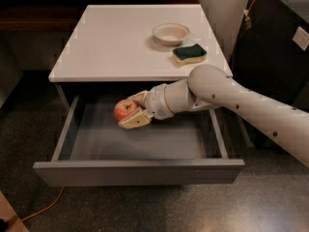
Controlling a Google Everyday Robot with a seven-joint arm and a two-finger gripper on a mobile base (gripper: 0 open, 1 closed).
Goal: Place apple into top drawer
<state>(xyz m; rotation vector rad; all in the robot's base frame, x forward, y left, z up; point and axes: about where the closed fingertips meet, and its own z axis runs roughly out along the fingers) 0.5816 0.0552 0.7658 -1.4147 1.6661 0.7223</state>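
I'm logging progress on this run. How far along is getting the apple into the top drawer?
Done: the top drawer stands open and the apple is picked up. In hand: the gripper, shut on the apple, holds it within the drawer, toward the back. Left: release it and pull the arm out; whether it touches the drawer floor is unclear.

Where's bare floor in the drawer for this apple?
The pincer holds the small red apple over the open grey top drawer, rear-left. Bare floor: left of it and along the front wall; the white arm crowds right-rear.
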